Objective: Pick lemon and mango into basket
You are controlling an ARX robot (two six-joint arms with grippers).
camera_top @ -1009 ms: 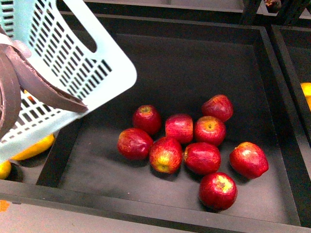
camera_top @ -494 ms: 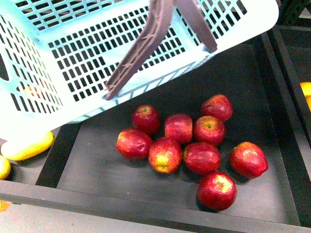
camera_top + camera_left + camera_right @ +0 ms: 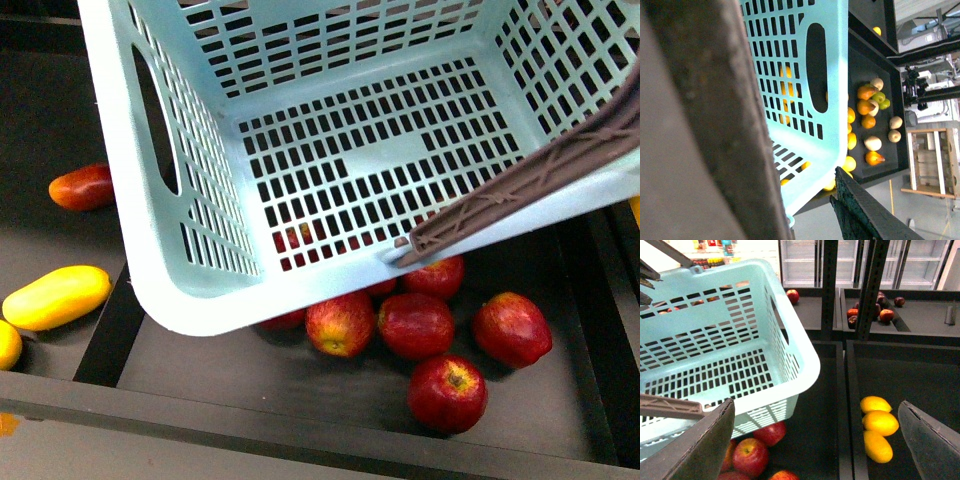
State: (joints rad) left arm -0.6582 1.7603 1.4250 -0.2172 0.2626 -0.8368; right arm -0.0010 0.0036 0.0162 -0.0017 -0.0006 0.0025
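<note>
Seeing basket (image 3: 170, 290) up in the air, tilted, over the apple tray (image 3: 330, 440): pale turquoise moulded plastic, rectangular, rounded corners, slotted walls and floor, oval hand cutout in the end wall. Brown ribbed handle (image 3: 520, 185) slanting across its right side. Under it, red apples (image 3: 448, 392): glossy, round, loose on the matte dark floor, some visible only through the slots.

Outside the basket, in the next compartment to the left: mango (image 3: 55, 297), smooth yellow, elongated, slightly curved, flat on the dark mat. Just beside it, at frame edge, lemon (image 3: 7, 345), rounder, mostly cut off. Further back in that compartment, a reddish-orange oval fruit (image 3: 82, 186).

On right gripper (image 3: 816, 407), fingers spread wide, gripping nothing, matte grey. Beyond them, three smooth yellow ovals (image 3: 881, 422) in a row.

On left gripper (image 3: 810, 205), one dark rough finger (image 3: 865, 212) next to the basket corner, the rest a brown blur. Can't tell if apart or closed.
</note>
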